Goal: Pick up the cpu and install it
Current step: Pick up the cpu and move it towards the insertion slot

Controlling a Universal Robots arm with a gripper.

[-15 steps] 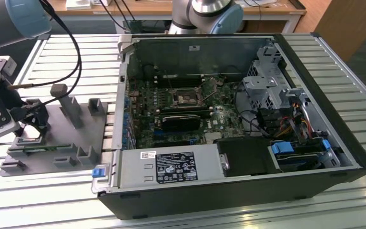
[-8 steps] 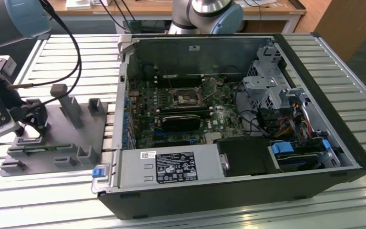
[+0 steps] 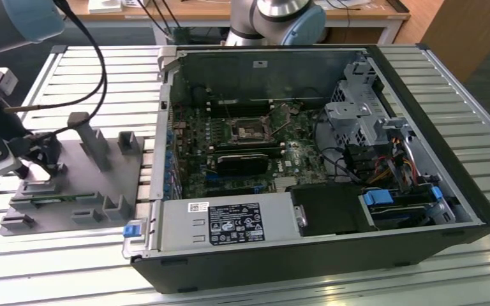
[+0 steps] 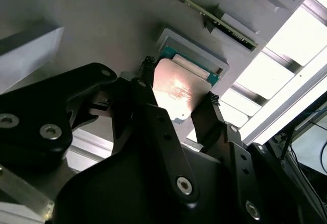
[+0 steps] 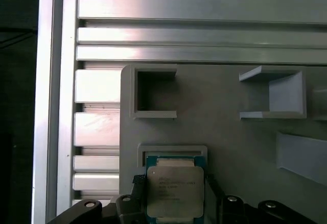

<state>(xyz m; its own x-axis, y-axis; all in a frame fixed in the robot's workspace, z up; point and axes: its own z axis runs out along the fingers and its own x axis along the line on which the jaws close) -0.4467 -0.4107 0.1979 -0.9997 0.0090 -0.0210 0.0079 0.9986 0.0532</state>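
Observation:
In both wrist views the cpu (image 4: pixel 173 88) (image 5: pixel 173 191) is a flat square chip with a shiny metal top. It sits just over a pocket (image 5: pixel 176 158) of the grey fixture plate (image 3: pixel 83 185). My gripper (image 4: pixel 179 83) (image 5: pixel 173 183) straddles it, one black fingertip (image 4: pixel 147 66) pressed against each opposite edge, shut on the chip. In the exterior view the gripper (image 3: pixel 36 156) hangs low over the plate at the exterior view's left. The open computer case (image 3: pixel 313 159) lies at the exterior view's right, with the bare motherboard socket (image 3: pixel 249 132) inside.
Grey plastic blocks (image 3: pixel 100 146) and open holders (image 5: pixel 153 93) stand up from the fixture plate, and a green memory stick (image 3: pixel 58 199) lies in a slot. A black module (image 3: pixel 245 162) sits below the socket. Cables (image 3: pixel 92 57) trail from the arm. The slatted aluminium table (image 3: pixel 74 76) runs underneath.

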